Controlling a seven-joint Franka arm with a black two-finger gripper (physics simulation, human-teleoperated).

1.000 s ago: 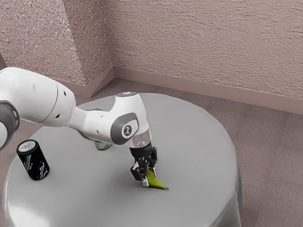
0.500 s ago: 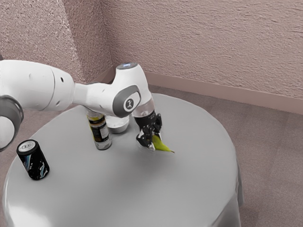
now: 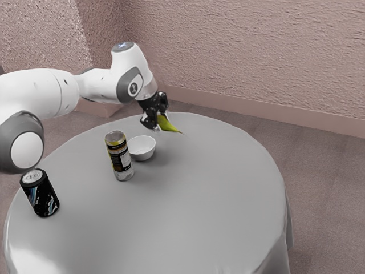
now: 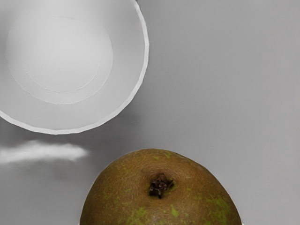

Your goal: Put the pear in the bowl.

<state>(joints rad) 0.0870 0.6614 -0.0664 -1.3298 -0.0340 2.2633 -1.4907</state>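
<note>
Up in the air beyond the white bowl [image 3: 141,148], my gripper [image 3: 154,127] is shut on the green pear [image 3: 166,124], whose narrow end points toward the exterior view's right. The bowl stands upright on the table, with nothing seen inside it. In the wrist view the pear [image 4: 161,192] shows its brown-green blossom end close under my hand. The bowl [image 4: 61,112] lies beyond it there, lower down and off to one side, apart from the pear.
A yellow-and-black can [image 3: 119,157] stands right beside the bowl. Farther toward the exterior view's left is a black can [image 3: 40,194], near the edge of the round grey-covered table [image 3: 188,222], below the arm.
My hand has lifted the pear from the table and carried it toward the far side and the exterior view's left. The bowl and yellow-and-black can, hidden at first, have come into sight.
</note>
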